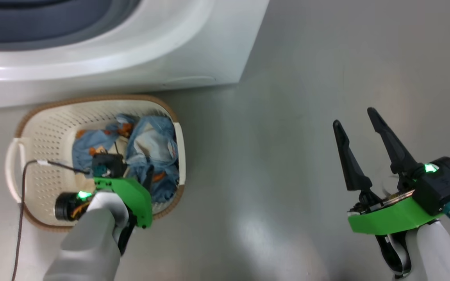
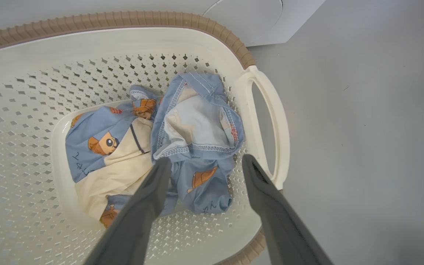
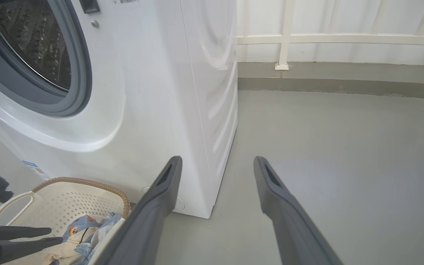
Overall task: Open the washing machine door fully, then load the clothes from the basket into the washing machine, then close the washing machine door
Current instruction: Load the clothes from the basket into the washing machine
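The cream basket (image 1: 92, 102) stands on the floor in front of the white washing machine (image 1: 170, 50). The clothes (image 1: 152, 142), light blue with orange bears and cream parts, lie bunched at the basket's right end. My left gripper (image 2: 206, 160) reaches down into the basket, open, its fingertips on either side of a blue fold of the clothes (image 2: 197, 125). My right gripper (image 1: 354, 117) hangs open over bare floor, far right of the basket. In the right wrist view the steel drum (image 3: 31, 40) and grey-blue gasket (image 3: 76, 92) are uncovered. The washing machine door is out of view.
Grey floor (image 1: 287, 156) stretches to the right of the machine and basket. A low kerb and white railing (image 3: 285, 40) close off the back. A thin cable (image 1: 24, 195) runs from my left wrist across the basket's left handle. The round lower cover (image 2: 248, 18) lies behind the basket.
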Robot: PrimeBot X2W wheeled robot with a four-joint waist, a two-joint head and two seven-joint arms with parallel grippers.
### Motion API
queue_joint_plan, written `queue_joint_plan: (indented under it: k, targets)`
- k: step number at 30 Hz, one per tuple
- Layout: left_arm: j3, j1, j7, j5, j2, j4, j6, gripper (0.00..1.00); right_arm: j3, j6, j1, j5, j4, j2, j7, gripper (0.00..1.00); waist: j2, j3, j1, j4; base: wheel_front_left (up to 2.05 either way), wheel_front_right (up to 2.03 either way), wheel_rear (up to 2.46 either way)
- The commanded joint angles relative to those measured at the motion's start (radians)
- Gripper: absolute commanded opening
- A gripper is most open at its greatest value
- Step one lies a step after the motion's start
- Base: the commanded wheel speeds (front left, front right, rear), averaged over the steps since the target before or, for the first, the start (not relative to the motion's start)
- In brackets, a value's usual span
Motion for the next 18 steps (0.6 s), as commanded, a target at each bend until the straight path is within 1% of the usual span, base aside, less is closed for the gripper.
queue_joint_plan:
  k: [1,5,9,18]
  targets:
    - [0.012,-0.027,-0.004,-0.005,0.022,0.012,0.004,1.0,0.026,0.002,-0.008,0.012,-0.032,-0.006,-0.009,1.0,-0.0001,0.121,0.0,-0.052,0.0,0.0,0.0]
    - [0.038,-0.09,-0.009,-0.035,0.024,0.048,0.011,1.0,0.033,0.002,-0.036,0.012,-0.045,-0.009,-0.011,1.0,-0.0001,0.201,0.0,-0.074,0.0,0.0,0.0]
    - [0.052,-0.146,-0.022,-0.049,0.042,0.065,0.015,1.0,0.038,0.002,-0.064,0.013,-0.061,-0.004,-0.012,1.0,-0.0001,0.268,0.0,-0.096,0.0,0.0,0.0]
    - [0.06,-0.23,-0.017,-0.062,0.074,0.085,0.028,1.0,0.034,0.002,-0.099,0.02,-0.095,0.006,-0.013,1.0,-0.0001,0.37,0.0,-0.114,0.0,0.0,0.0]
